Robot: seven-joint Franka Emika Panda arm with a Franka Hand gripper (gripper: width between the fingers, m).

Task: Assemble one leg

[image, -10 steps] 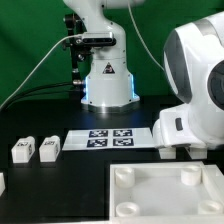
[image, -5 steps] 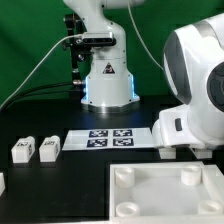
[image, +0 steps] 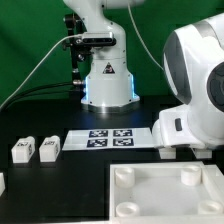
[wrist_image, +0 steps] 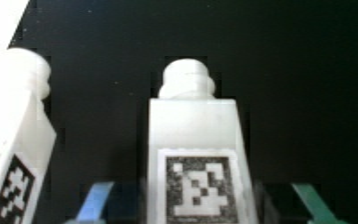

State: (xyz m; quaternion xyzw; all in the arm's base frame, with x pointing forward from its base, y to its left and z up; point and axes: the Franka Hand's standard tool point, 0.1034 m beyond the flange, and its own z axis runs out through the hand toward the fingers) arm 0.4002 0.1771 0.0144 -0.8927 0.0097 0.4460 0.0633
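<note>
- Two blocks lie side by side on the black table (wrist_image: 291, 60): the leg (wrist_image: 199, 130), centred under the wrist, and a neighbouring leg (wrist_image: 16, 130).
- Gripper (wrist_image: 201, 198) fingers (wrist_image: 304, 196) have closed on the centred leg, gripping it.

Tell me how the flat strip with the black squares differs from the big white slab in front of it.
The marker board is a thin strip carrying black-and-white tags; the white panel is larger, thicker and shows none. The panel has round corner sockets; the marker board is smooth. Both are white and lie flat on the black table.
</note>
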